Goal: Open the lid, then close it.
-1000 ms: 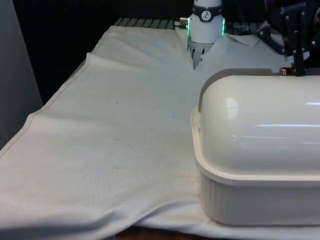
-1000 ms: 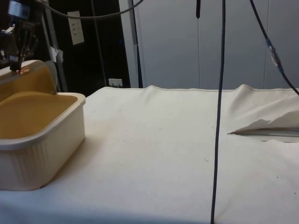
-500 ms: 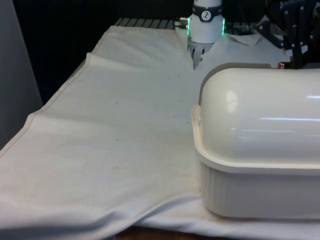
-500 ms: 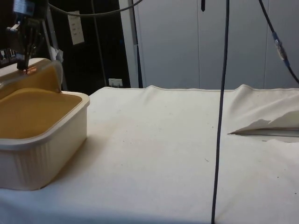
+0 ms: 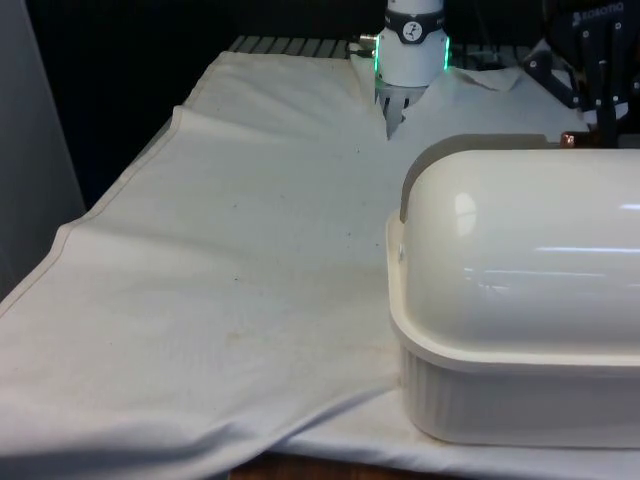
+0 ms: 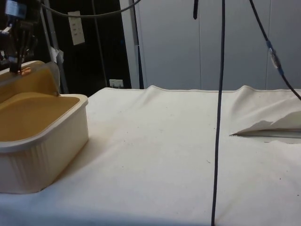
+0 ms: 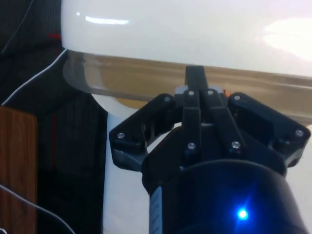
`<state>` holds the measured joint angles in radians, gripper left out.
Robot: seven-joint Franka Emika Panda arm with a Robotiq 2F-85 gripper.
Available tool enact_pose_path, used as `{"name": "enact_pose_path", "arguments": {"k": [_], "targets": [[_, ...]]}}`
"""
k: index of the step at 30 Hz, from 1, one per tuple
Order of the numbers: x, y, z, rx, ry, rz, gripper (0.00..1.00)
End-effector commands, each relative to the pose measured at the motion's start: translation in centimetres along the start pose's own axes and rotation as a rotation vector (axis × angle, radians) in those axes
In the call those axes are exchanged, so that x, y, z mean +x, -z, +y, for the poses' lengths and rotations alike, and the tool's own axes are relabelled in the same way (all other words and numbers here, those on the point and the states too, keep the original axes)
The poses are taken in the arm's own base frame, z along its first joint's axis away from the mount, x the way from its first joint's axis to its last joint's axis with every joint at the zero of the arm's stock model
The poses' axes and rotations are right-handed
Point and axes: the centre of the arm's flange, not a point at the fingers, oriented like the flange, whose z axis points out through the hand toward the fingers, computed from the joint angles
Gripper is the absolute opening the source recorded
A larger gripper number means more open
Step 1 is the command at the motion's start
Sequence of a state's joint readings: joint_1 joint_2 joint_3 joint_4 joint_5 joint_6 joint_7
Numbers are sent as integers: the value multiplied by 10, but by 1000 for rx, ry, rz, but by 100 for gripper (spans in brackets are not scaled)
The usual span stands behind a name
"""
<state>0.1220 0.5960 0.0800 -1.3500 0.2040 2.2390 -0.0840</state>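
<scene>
A cream bread box with a rounded roll-top lid stands at the front view's right, its back to that camera. The side view shows the box open, its tan inside bare. The lid's translucent edge is rolled back to the top. A small copper knob sits on that edge. My black gripper comes down from above and is shut on the lid's edge at the knob. In the wrist view the fingers are pressed together against the lid's edge.
White cloth covers the table, with a raised fold at the side view's right. A black cable hangs down in front of the side camera. The robot's base stands at the table's far end.
Half a second ago the gripper, lid edge and box sat slightly higher and nearer the box's open front. They have since come back to about where they were one second ago.
</scene>
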Motion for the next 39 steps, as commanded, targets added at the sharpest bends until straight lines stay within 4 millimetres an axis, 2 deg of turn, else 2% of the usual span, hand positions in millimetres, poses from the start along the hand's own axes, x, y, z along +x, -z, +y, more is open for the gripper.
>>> {"name": "enact_pose_path", "arguments": {"k": [1,3,4,5,9,11,12,13,19,20,21,24,25,34,39], "targets": [[-3,-20,-4,-2,-8,-21,0],[-3,-20,-4,-2,-8,-21,0],[0,0,0,0,0,0,0],[-3,-20,-4,-2,-8,-21,0],[-3,-20,-4,-2,-8,-21,0],[-2,-18,-7,-5,-7,-16,0],[4,-1,0,-4,-3,7,0],[-2,-15,-9,-7,-6,-12,0],[-4,-10,-15,-12,-5,-13,0],[4,-1,0,-4,-3,7,0],[-4,-9,-15,-11,-7,-12,0],[-5,-8,-15,-10,-12,-16,0],[4,-1,0,-4,-3,7,0],[-4,-3,-8,-1,-19,-12,0],[-1,11,-9,-4,-21,9,0]]}}
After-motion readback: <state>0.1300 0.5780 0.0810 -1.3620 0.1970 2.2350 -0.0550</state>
